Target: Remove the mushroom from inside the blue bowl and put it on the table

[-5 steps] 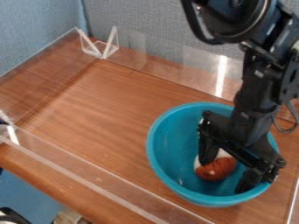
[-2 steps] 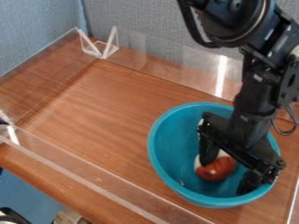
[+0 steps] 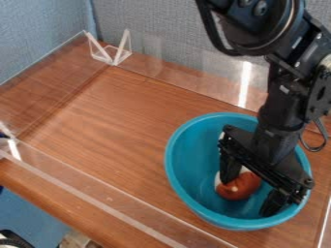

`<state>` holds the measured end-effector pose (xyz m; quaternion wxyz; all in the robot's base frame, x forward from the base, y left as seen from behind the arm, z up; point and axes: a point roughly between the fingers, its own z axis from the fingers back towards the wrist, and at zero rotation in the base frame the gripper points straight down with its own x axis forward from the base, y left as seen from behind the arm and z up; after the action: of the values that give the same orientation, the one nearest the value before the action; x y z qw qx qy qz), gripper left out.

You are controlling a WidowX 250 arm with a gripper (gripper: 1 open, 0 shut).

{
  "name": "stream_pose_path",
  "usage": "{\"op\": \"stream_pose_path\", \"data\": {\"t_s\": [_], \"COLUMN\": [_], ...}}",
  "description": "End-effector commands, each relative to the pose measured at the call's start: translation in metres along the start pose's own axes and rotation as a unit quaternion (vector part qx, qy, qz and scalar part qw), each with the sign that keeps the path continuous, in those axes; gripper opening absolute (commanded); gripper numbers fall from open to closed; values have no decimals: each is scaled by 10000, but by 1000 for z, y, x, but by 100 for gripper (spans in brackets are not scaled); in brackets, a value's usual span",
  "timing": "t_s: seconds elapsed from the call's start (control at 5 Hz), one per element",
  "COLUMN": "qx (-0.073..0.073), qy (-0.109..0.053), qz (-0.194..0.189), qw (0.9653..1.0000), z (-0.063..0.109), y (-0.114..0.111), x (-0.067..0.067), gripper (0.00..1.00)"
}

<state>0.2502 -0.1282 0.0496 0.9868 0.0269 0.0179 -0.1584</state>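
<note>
The blue bowl (image 3: 192, 158) sits on the table (image 3: 116, 111) at the lower right. Inside it lies the mushroom (image 3: 234, 188), reddish-brown cap showing, with a bit of its cream stem to the left. My gripper (image 3: 253, 186) reaches straight down into the bowl. Its black fingers (image 3: 226, 167) stand open on either side of the mushroom, one at the left and one at the right. Whether the fingers touch the mushroom I cannot tell.
Low clear acrylic walls (image 3: 77, 174) run round the table's edges. A small white wire stand (image 3: 110, 47) sits at the back left corner. The black arm (image 3: 291, 87) rises above the bowl at the right.
</note>
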Motion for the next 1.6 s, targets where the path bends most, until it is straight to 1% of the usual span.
{"op": "stream_pose_path", "data": {"t_s": [0.0,0.8,1.4], "qx": [64,246,341], "qy": [-37,-55,-95], "qz": [26,192,313], "qw": [10000,9995,9989], "z": [-3,-11,-10], "y": [3,16,26], "x": [2,4,1], "gripper": [100,100,100]}}
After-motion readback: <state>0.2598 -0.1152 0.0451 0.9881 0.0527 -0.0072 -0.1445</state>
